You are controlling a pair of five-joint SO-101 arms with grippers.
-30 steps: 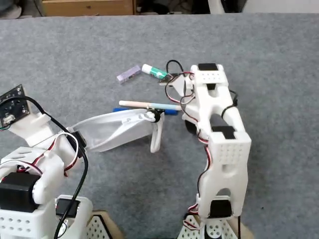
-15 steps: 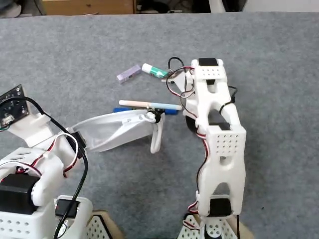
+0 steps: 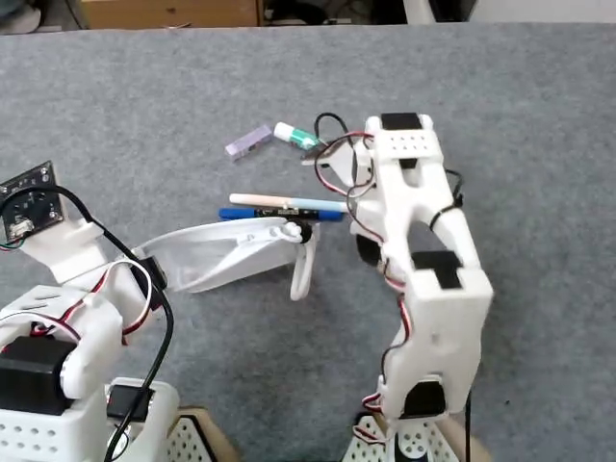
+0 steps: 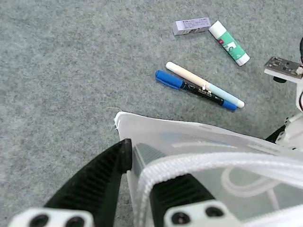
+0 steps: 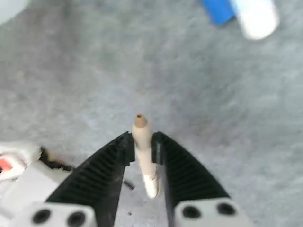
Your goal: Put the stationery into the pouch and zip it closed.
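1. Two arms share this job. The left gripper (image 4: 135,158) has its jaws pinched on the rim of the pouch (image 4: 199,142), holding that end up off the grey counter (image 3: 115,106).
2. The right gripper (image 5: 141,142) has its jaws pressed on a slim beige stick (image 5: 140,126), probably a pencil or thin pen, held just above the counter.
3. We judge the step in hand to be loading. One piece is picked up, we make out nothing inside the pouch so far, and its mouth looks unzipped.
4. Next, we think the right arm must carry the stick to the pouch mouth, which faces it. It should line the stick lengthwise with the opening and let go only once the tip is well inside. The left jaws need to keep the rim raised.
5. The pouch is white, soft and see-through. It sags from the held end toward a white loop strap (image 3: 302,265).
6. Waiting just beyond the mouth are a blue marker (image 3: 274,215) and a pale pen (image 3: 287,203), lying side by side and touching. A glue stick (image 3: 296,136) and a purple eraser (image 3: 248,142) lie farther off, close together.
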